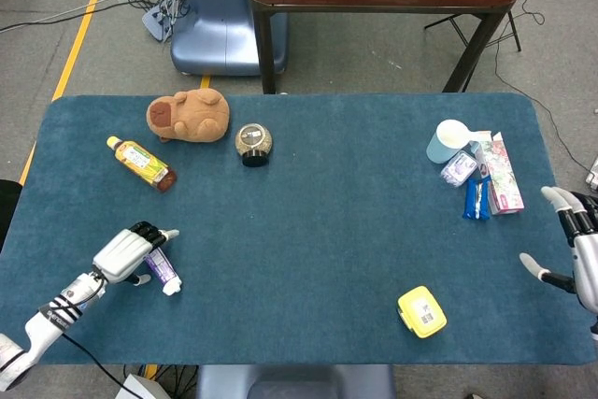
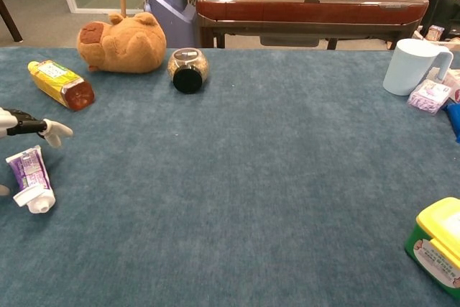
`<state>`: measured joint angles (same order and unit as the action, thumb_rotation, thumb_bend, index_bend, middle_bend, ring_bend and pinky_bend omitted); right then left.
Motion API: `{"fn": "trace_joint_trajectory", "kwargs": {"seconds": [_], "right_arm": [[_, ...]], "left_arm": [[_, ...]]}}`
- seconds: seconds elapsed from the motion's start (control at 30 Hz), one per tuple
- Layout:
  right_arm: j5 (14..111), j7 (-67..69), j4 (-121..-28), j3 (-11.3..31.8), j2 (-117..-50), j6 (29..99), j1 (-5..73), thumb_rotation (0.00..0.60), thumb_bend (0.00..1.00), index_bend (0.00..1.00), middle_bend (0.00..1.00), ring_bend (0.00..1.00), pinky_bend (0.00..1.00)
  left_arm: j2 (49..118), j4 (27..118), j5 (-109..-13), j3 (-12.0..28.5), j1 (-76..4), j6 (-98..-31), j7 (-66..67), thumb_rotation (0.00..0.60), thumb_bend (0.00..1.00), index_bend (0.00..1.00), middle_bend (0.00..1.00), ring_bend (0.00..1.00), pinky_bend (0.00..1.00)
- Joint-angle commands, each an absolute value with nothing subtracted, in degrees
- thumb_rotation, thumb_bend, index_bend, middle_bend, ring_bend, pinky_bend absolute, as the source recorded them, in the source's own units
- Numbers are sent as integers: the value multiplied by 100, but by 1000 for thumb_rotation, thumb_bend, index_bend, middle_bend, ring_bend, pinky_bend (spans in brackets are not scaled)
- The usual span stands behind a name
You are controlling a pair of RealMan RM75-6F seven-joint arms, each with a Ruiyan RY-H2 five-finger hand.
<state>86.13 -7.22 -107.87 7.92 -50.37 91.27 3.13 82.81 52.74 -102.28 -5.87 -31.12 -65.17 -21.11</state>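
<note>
My left hand (image 1: 126,251) hovers over the upper end of a purple and white tube (image 1: 160,269) near the table's front left, fingers apart and holding nothing. In the chest view only its fingertips (image 2: 52,129) show, just above the tube (image 2: 29,177). My right hand (image 1: 577,256) hangs at the table's right edge, fingers spread and empty. It is closest to a pink packet (image 1: 504,173) and a blue pouch (image 1: 476,198).
A brown plush animal (image 1: 190,115), a yellow bottle (image 1: 141,163) and a round jar (image 1: 253,143) lie at the back left. A pale blue mug (image 1: 447,140) and a small wrapped pack (image 1: 458,168) sit at the right. A yellow box (image 1: 421,311) rests near the front edge.
</note>
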Motion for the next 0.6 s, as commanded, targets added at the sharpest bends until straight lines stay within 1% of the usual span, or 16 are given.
{"fn": "trace_joint_trajectory", "kwargs": {"seconds": [0.03, 0.2, 0.47, 0.53, 0.6], "right_arm": [[8620, -687, -10763, 785, -5038, 9144, 298, 600, 37, 142, 190, 155, 152], [8633, -573, -10682, 758, -5054, 9196, 247, 600, 38, 142, 190, 155, 152], [8598, -397, -10537, 730, -5083, 9270, 159, 600, 38, 142, 190, 155, 152], [8595, -356, -10499, 727, -5096, 9282, 147, 600, 38, 142, 190, 155, 152], [8603, -316, -10468, 727, -5105, 9289, 141, 600, 37, 142, 190, 155, 152]], "left_arm": [[8378, 5250, -10108, -552, -3203, -6358, -2172, 600, 126, 125, 237, 204, 135], [8519, 5315, -9720, -341, -3303, -6074, -2076, 600, 126, 137, 237, 204, 131], [8690, 5437, -8940, 142, -3370, -5767, -1571, 600, 126, 171, 237, 203, 129], [8684, 5527, -8727, 236, -3383, -5623, -1427, 600, 127, 191, 237, 204, 129], [8556, 5712, -8621, 239, -3424, -5430, -1331, 600, 128, 225, 237, 204, 127]]}}
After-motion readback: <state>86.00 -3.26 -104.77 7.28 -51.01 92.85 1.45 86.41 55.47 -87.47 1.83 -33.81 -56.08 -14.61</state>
